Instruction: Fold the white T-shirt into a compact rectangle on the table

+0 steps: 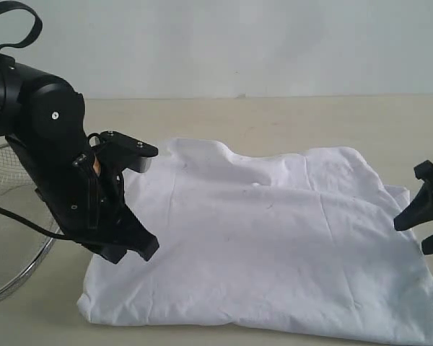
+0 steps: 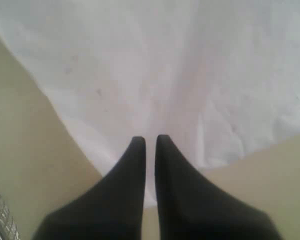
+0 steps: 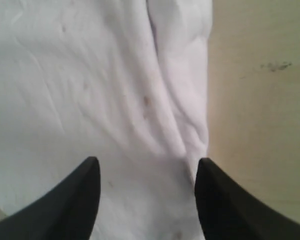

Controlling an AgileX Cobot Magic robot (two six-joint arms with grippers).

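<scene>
I note the left claw [image 2: 150,142] clenched, seemingly empty, right claw [image 3: 146,170] spread over the shirt [image 1: 274,238]'s rumpled edge; pinching one layer there would skew the fold.

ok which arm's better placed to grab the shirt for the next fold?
Right, likely. The right end effector is open, straddling a wrinkle near one edge of the shirt. The left end effector is shut over the opposite edge and would need to open first.

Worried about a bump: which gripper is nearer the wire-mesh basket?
Left. The left gripper is at the edge of the white T-shirt nearest the basket; the right gripper is at the opposite edge, far from it.
</scene>
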